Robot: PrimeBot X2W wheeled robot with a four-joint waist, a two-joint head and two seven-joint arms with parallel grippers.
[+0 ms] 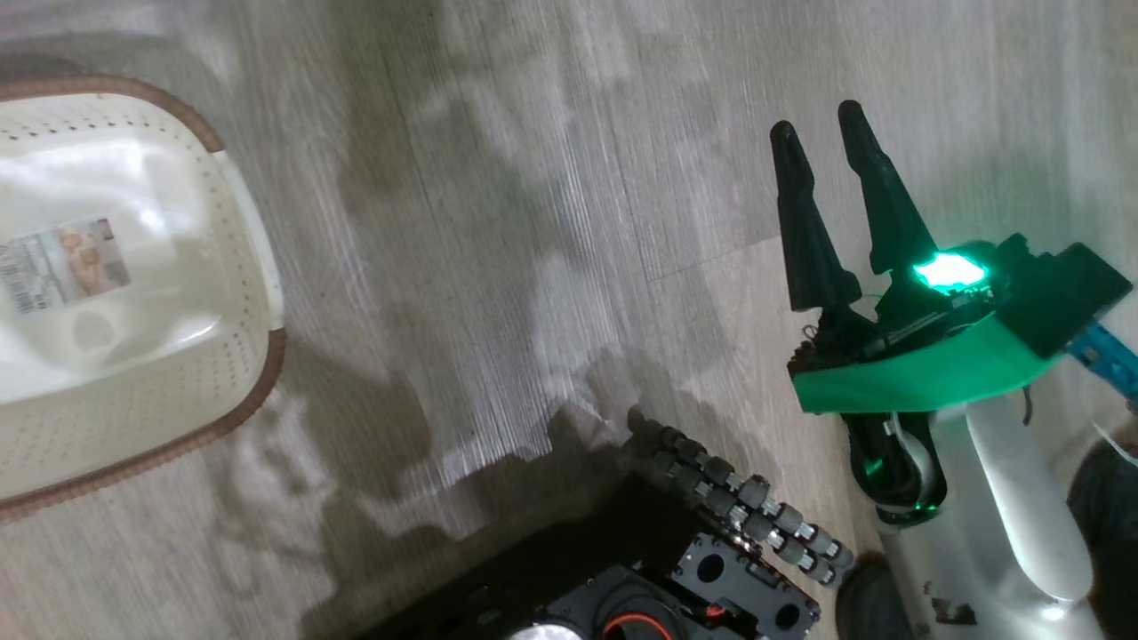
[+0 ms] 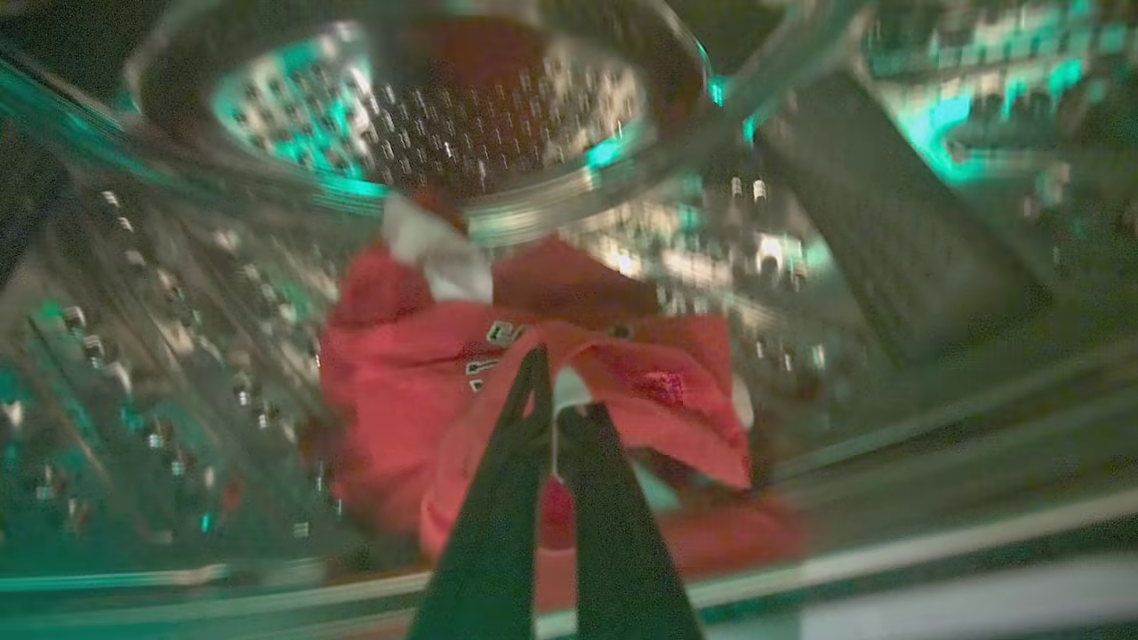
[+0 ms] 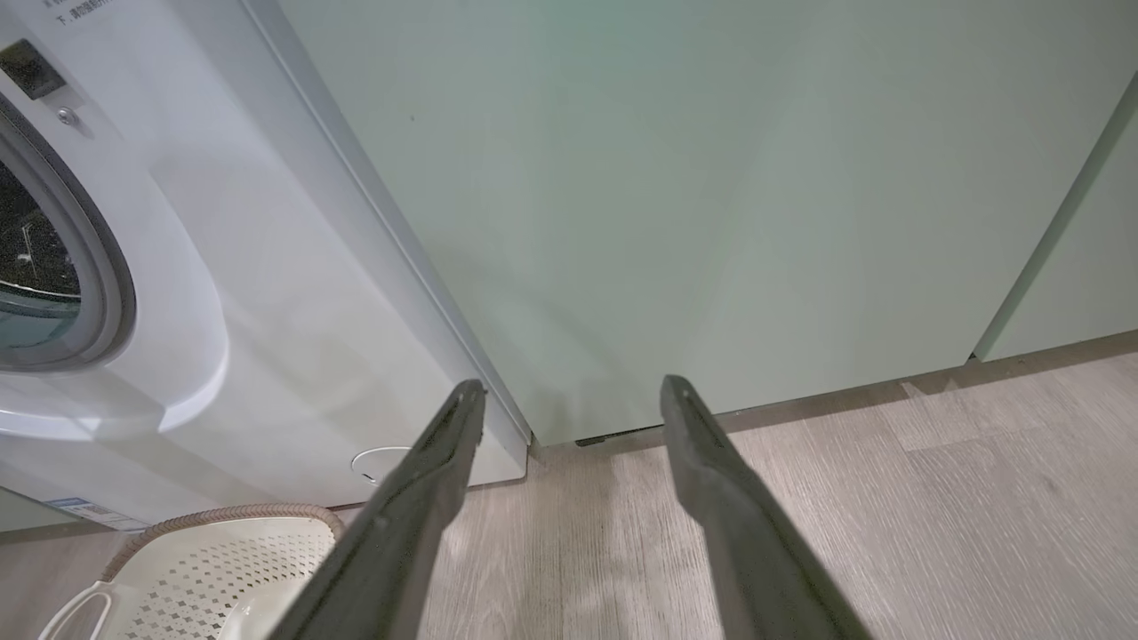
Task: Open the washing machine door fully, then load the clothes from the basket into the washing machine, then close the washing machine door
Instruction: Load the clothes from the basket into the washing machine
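One heap of clothes lies inside the washing machine, on the lower wall of the steel drum, just below the middle of the left wrist view. That view is blurred and tinted green, but folds and garment edges can be seen; the number of pieces cannot be made out. The lowest red fold is cut off by the drum's lip at 6 o'clock. The fabric is bright red, with a white panel at the 12 o'clock end and some white lettering too smeared to read. The heap's long axis runs roughly from 11 o'clock to 5 o'clock.

The left pincer rises from 6 o'clock over the heap, its two dark fingers drawn together at the tips. Whether a sliver of cloth is caught between them I cannot tell. A grey rib crosses the drum at 2 o'clock.

In the head view the basket sits on the wood-look floor at 9 o'clock, its left part cut off and a label sticker on its bare bottom. The right pincer at 2 o'clock is spread wide and grips nothing. Its wrist view faces pale green cabinets.
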